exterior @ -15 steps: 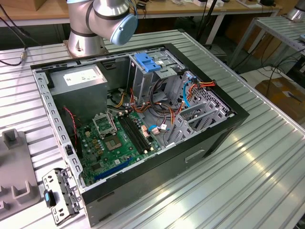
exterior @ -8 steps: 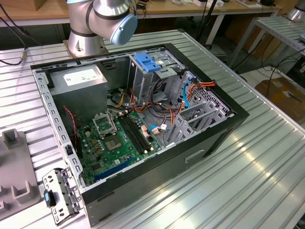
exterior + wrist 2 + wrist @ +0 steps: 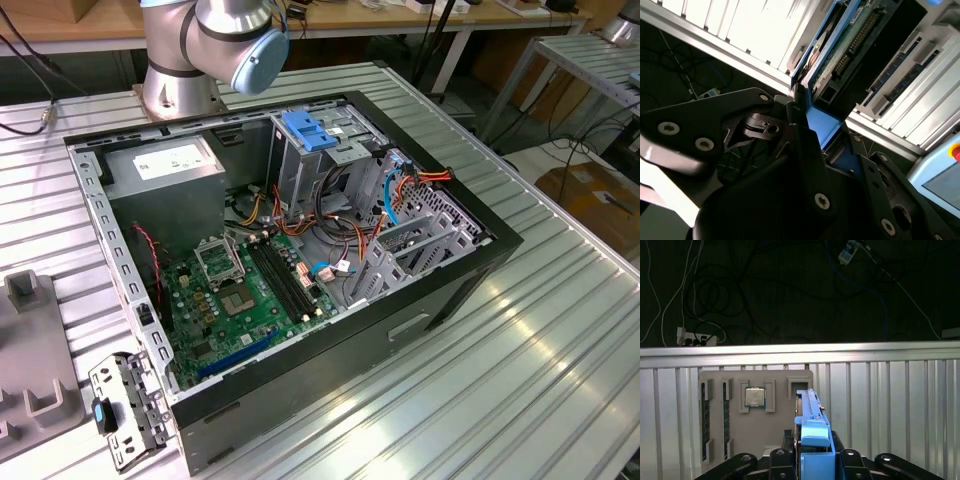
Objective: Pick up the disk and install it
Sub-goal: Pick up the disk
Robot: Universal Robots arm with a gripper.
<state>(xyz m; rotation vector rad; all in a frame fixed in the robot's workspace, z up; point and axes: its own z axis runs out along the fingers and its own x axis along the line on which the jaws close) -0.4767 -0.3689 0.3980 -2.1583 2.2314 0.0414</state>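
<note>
The fingers (image 3: 847,459) pinch the disk (image 3: 812,432) by its blue rails, edge-on at the grey tray (image 3: 775,437). I'd want that hold square and firm. The drive cage (image 3: 318,150) sits at one o'clock of the motherboard (image 3: 250,290).

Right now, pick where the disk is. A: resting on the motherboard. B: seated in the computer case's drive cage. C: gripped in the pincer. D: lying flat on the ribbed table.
C: in the first wrist view the disk stands on edge, its blue carrier clamped in the pincer.
</note>
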